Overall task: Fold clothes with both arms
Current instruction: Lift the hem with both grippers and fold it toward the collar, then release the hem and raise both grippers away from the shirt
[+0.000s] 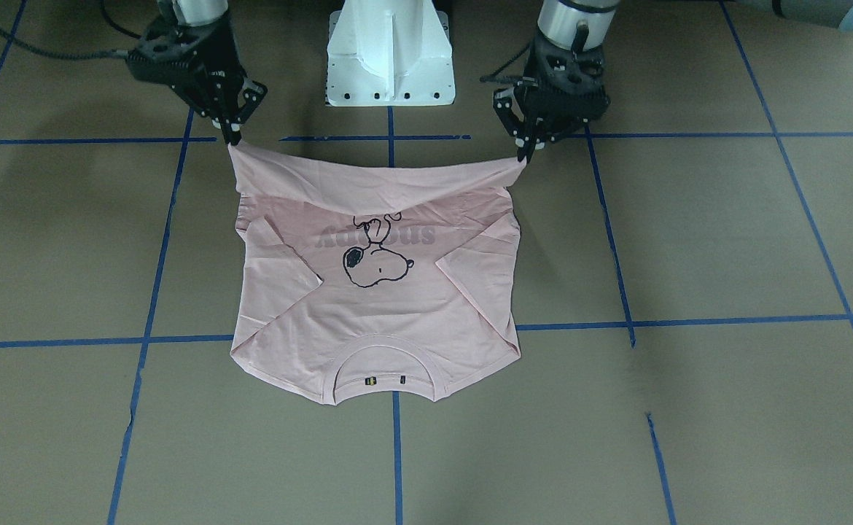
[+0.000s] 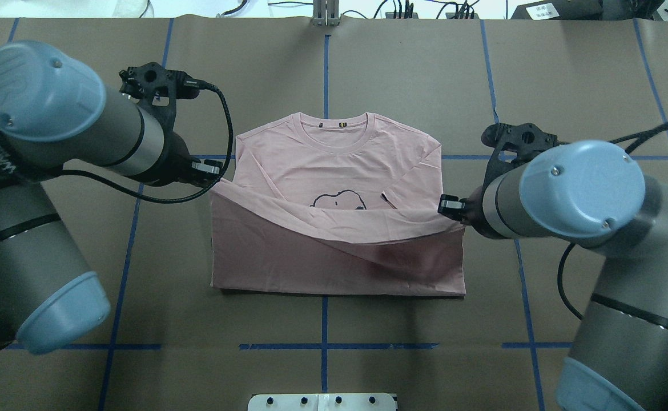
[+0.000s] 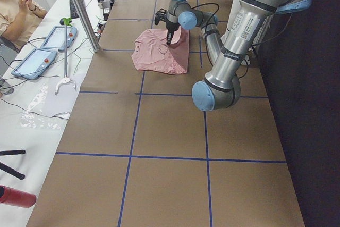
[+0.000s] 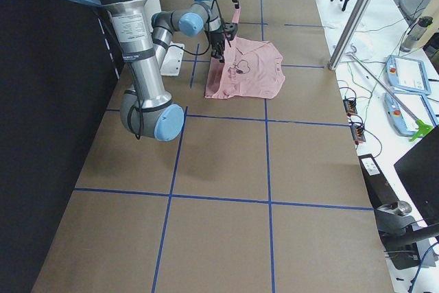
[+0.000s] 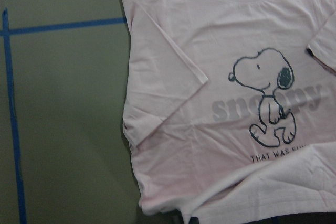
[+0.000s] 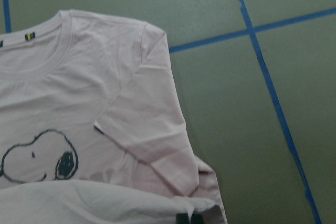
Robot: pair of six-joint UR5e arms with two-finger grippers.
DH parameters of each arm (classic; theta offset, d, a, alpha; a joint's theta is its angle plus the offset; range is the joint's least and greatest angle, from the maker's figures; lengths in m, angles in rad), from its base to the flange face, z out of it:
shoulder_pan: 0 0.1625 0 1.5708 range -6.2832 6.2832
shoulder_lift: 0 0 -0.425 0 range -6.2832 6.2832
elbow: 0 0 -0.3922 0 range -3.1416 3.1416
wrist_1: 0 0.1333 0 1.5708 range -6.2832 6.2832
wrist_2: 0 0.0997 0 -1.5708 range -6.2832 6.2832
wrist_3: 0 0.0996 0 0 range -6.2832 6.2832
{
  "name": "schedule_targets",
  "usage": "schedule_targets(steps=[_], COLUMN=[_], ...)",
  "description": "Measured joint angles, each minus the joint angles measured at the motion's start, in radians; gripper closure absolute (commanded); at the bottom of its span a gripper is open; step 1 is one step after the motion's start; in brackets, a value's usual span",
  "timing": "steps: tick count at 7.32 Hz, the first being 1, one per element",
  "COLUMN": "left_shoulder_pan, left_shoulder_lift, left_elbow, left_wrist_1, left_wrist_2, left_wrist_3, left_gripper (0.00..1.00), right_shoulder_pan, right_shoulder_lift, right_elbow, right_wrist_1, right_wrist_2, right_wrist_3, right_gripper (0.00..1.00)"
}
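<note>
The pale pink T-shirt [image 1: 397, 313] lies front up on the brown table, with the Snoopy drawing [image 1: 375, 262] showing, both sleeves folded inward and the collar on the far side from the robot. My left gripper [image 1: 523, 154] is shut on one hem corner. My right gripper [image 1: 233, 140] is shut on the other hem corner. Both hold the hem lifted and stretched between them above the shirt's lower part. In the overhead view the raised hem [image 2: 334, 220] hangs between the left gripper [image 2: 218, 177] and the right gripper [image 2: 451, 208], covering the lower print.
The white pedestal base [image 1: 390, 58] stands at the robot's edge of the table. Blue tape lines [image 1: 149, 292] grid the brown table. A metal post [image 3: 79, 9], tablets [image 3: 32, 62] and a seated operator [image 3: 16, 9] are beyond the far edge.
</note>
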State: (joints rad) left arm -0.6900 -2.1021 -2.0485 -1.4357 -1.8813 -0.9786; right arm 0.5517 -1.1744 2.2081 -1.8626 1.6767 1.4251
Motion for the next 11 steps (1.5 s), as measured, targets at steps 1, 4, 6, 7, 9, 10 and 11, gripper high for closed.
schedule_targets(steps=[1,4,6,7,9,10,11], left_shoulder_pan=[-0.026,-0.077,-0.085,-0.085,-0.083,-0.083,-0.084], left_shoulder_lift=[-0.027,-0.097,-0.134,-0.141,-0.137,-0.121,-0.092], left_elbow=[0.098,0.397,0.580,0.650,0.720,0.717,0.685], left_wrist_1=[-0.069,-0.305,-0.441,-0.499,-0.575,-0.614,-0.649], left_wrist_2=[0.014,0.054,0.082,0.096,0.108,0.108,0.104], left_wrist_3=[0.013,0.052,0.066,0.072,0.107,0.137,0.155], left_gripper=[1.00,1.00,1.00,1.00,0.00,0.00,0.00], right_shoulder_pan=[0.056,0.170,0.196,0.200,0.202,0.215,0.252], right_shoulder_lift=[0.040,0.133,0.204,0.228,0.248,0.251,0.251], right_elbow=[-0.094,-0.412,-0.651,-0.738,-0.819,-0.838,-0.845], right_wrist_1=[0.036,0.249,0.416,0.481,0.527,0.535,0.537], right_wrist_2=[0.005,0.007,0.006,0.004,0.002,0.007,0.044], right_wrist_3=[-0.039,-0.095,-0.100,-0.101,-0.103,-0.123,-0.179], right_gripper=[1.00,1.00,1.00,0.92,0.00,0.00,0.00])
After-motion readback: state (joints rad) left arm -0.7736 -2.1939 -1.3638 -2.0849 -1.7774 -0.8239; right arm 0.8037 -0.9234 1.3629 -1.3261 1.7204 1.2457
